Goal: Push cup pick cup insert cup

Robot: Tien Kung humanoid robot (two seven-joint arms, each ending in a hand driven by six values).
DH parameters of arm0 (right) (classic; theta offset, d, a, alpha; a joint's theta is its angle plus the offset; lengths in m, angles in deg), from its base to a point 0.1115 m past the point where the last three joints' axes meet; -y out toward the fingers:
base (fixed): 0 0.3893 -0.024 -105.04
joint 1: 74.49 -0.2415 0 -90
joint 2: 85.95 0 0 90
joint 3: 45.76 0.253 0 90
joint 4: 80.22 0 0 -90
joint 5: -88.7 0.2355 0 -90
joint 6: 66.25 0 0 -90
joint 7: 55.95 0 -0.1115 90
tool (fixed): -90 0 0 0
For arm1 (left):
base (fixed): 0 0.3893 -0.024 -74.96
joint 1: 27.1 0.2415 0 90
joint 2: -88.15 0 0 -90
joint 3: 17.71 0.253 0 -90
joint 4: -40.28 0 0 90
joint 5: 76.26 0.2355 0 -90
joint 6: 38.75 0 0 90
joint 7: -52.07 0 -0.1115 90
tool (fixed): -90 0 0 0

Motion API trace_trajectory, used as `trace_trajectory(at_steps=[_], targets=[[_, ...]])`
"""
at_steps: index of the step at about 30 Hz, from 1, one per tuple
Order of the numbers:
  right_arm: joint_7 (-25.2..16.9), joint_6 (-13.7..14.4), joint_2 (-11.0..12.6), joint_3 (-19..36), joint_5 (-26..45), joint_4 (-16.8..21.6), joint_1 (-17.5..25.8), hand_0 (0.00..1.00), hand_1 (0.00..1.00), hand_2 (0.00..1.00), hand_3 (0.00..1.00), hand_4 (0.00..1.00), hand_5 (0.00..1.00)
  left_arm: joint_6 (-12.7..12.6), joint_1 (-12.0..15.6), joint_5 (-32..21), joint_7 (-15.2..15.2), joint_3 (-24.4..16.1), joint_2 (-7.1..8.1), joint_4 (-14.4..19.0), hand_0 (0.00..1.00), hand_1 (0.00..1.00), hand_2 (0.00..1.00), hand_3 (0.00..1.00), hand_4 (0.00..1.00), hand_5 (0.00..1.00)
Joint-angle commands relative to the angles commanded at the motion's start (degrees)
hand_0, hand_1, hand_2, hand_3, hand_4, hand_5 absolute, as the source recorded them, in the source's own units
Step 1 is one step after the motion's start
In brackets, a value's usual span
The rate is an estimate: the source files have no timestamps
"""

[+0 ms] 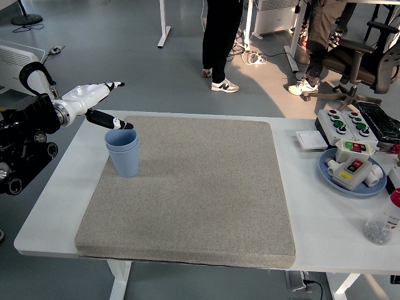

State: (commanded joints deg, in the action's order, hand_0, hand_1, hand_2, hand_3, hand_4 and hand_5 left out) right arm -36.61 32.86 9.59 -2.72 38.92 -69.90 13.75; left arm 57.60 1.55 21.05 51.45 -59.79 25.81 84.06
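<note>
Blue nested cups (123,152) stand upright on grey mat (194,187), near its far left corner, one seated inside other. My left hand (94,103) hovers just above rim, fingers spread, gripping nothing. No legible writing on cups. Button boxes (353,164) in blue dish far right; print unreadable.

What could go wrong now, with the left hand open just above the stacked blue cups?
1. The left hand is open, and one finger hangs just over the rim of the stacked blue cups. A careless retreat might catch the rim and tip the stack.
2. The stack stands near the left edge of the grey mat. If knocked leftward, it might roll onto the white table and off it.
</note>
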Motion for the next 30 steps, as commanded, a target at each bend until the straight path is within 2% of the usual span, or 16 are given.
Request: trace_trajectory(at_steps=[2,4,5,7,10,11,12,15,18,20,21,23,25,28,29,30], targets=[[-0.1,0.0,0.0,-0.7,0.8,0.0,0.1,0.53,0.547,0.656,0.658,0.241,0.743,-1.6,0.9,-1.1,-0.7,-1.8,0.61,1.5,0.883,0.911,0.99,0.992,0.822,0.733],[-0.2,0.2,-0.1,-0.4,1.0,0.0,-0.1,0.53,0.547,0.656,0.658,0.241,0.743,-4.9,2.7,-3.2,-1.6,-4.9,1.54,4.1,0.883,0.911,0.99,0.992,0.822,0.733],[-0.3,0.2,-0.1,0.0,0.8,0.0,-0.1,0.53,0.547,0.656,0.657,0.24,0.743,-6.6,3.5,-4.3,-1.8,-6.3,1.83,5.3,0.699,0.731,0.721,0.701,0.673,0.761],[-0.5,0.3,-0.1,0.6,0.3,0.0,-0.3,0.53,0.547,0.656,0.657,0.24,0.743,-9.7,5.1,-6.6,-2.3,-9.1,2.33,7.5,0.699,0.731,0.721,0.701,0.673,0.761],[-0.7,0.4,0.0,2.0,-1.0,0.0,-0.6,0.53,0.547,0.656,0.657,0.24,0.743,-15.1,9.7,-12.3,-2.9,-15.3,3.0,12.7,0.699,0.731,0.721,0.701,0.673,0.761],[-0.7,0.5,0.0,2.1,-1.1,0.0,-0.6,0.53,0.547,0.656,0.657,0.24,0.742,-16.2,10.9,-14.2,-2.9,-17.3,3.07,14.1,0.609,0.645,0.622,0.587,0.626,0.768],[-0.8,0.5,0.1,2.5,-1.3,0.0,-0.6,0.53,0.547,0.656,0.657,0.24,0.742,-17.5,12.8,-16.5,-2.6,-19.6,3.22,16.1,0.609,0.645,0.622,0.587,0.626,0.768],[-0.9,0.6,0.1,3.0,-1.8,0.0,-0.6,0.53,0.547,0.656,0.657,0.24,0.742,-17.0,17.5,-23.6,-1.6,-25.5,3.25,21.2,0.609,0.645,0.622,0.587,0.626,0.768],[-0.8,0.6,0.1,3.9,-2.8,0.0,-0.6,0.53,0.547,0.656,0.657,0.239,0.743,-13.2,22.7,-31.1,-2.1,-29.9,3.09,27.2,0.552,0.621,0.6,0.554,0.607,0.771],[-0.8,0.6,0.1,4.1,-3.0,0.0,-0.6,0.53,0.547,0.656,0.657,0.239,0.743,-12.1,23.9,-35.5,-2.5,-30.8,2.86,28.7,0.552,0.621,0.6,0.554,0.607,0.771],[-0.8,0.6,0.0,4.4,-3.2,0.0,-0.7,0.53,0.547,0.656,0.657,0.239,0.743,-9.9,26.3,-38.1,-3.3,-32.7,2.39,31.2,0.552,0.621,0.6,0.554,0.607,0.771],[-0.8,0.6,0.0,4.5,-3.4,0.0,-0.8,0.53,0.547,0.656,0.657,0.239,0.742,-8.4,30.4,-43.0,-3.5,-35.0,1.54,35.2,0.569,0.633,0.622,0.562,0.604,0.811],[-0.9,0.6,0.1,4.6,-3.3,0.0,-1.0,0.53,0.547,0.656,0.657,0.239,0.742,-8.9,34.0,-47.8,-2.8,-36.9,0.47,38.3,0.569,0.633,0.622,0.562,0.604,0.811],[-1.0,0.6,0.1,4.7,-3.6,0.0,-1.2,0.53,0.547,0.656,0.657,0.239,0.742,-11.1,39.4,-54.7,0.0,-39.6,-1.76,42.2,0.569,0.633,0.622,0.562,0.604,0.811],[-1.0,0.6,0.2,4.7,-3.6,0.0,-1.3,0.53,0.547,0.656,0.656,0.238,0.743,-11.6,41.5,-57.0,1.1,-40.5,-2.48,43.3,0.613,0.655,0.65,0.574,0.606,0.849],[-1.0,0.6,0.2,4.8,-3.7,0.0,-1.4,0.53,0.547,0.656,0.656,0.238,0.743,-12.1,43.0,-58.5,2.1,-41.4,-3.31,44.2,0.613,0.655,0.65,0.574,0.606,0.849]])
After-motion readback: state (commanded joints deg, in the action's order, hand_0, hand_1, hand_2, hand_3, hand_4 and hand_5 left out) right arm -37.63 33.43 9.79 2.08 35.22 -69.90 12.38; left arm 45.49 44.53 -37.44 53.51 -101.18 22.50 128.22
